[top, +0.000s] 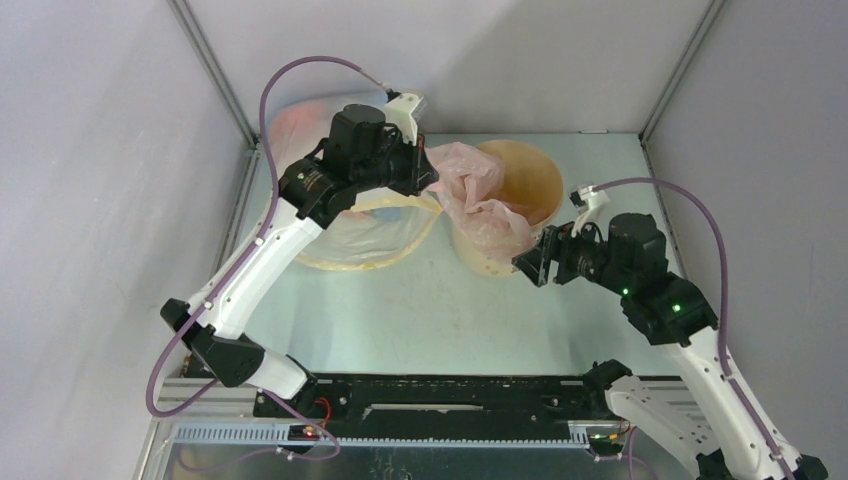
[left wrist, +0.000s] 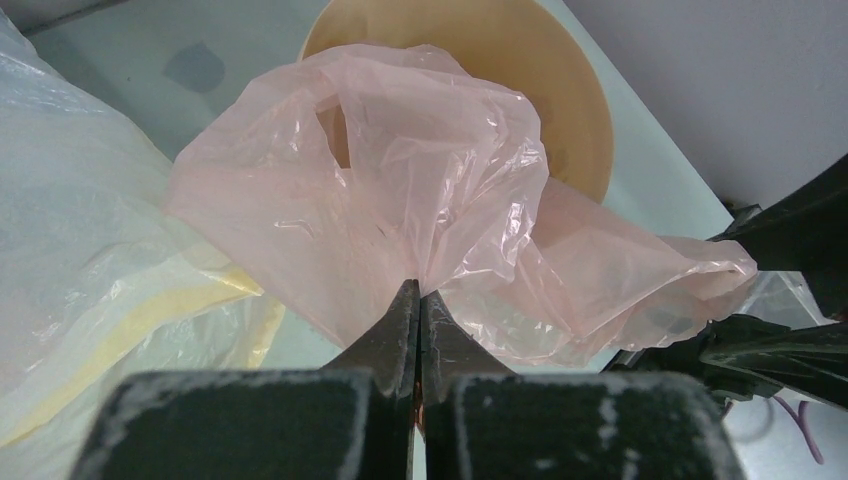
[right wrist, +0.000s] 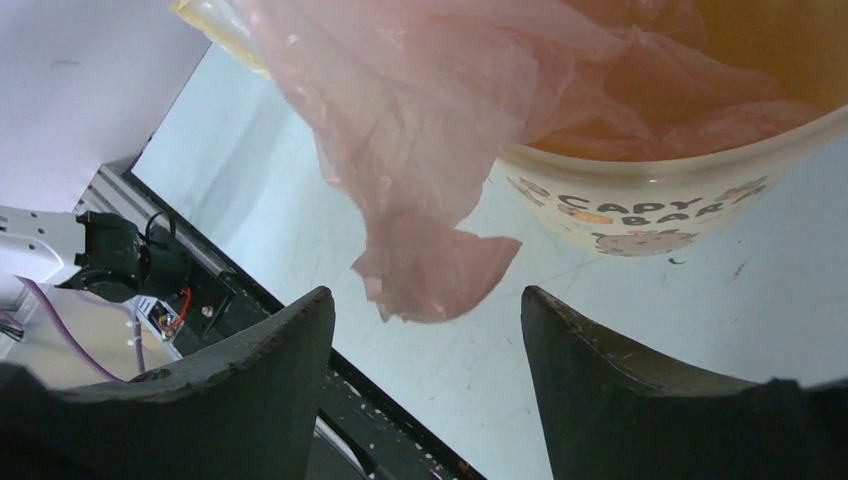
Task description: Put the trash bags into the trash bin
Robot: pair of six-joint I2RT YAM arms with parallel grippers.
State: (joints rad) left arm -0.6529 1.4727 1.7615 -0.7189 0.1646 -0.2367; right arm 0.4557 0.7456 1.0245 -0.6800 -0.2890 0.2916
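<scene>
The pale-pink trash bag (top: 480, 195) drapes over the near-left rim of the tan trash bin (top: 535, 180), partly inside it and partly hanging outside. My left gripper (top: 432, 172) is shut on a gathered fold of the bag (left wrist: 400, 170), beside the bin (left wrist: 570, 110); its tips (left wrist: 419, 292) pinch the plastic. My right gripper (top: 525, 265) stands open at the bin's near side. In the right wrist view the bag's loose end (right wrist: 420, 130) hangs just ahead of that gripper (right wrist: 427, 305), touching neither finger, with the lettered bin wall (right wrist: 640, 200) behind.
A big clear sack with a yellow hem (top: 370, 235) lies left of the bin, under my left arm (left wrist: 90, 280). Grey walls close in the table on three sides. A black rail (top: 450, 400) runs along the near edge.
</scene>
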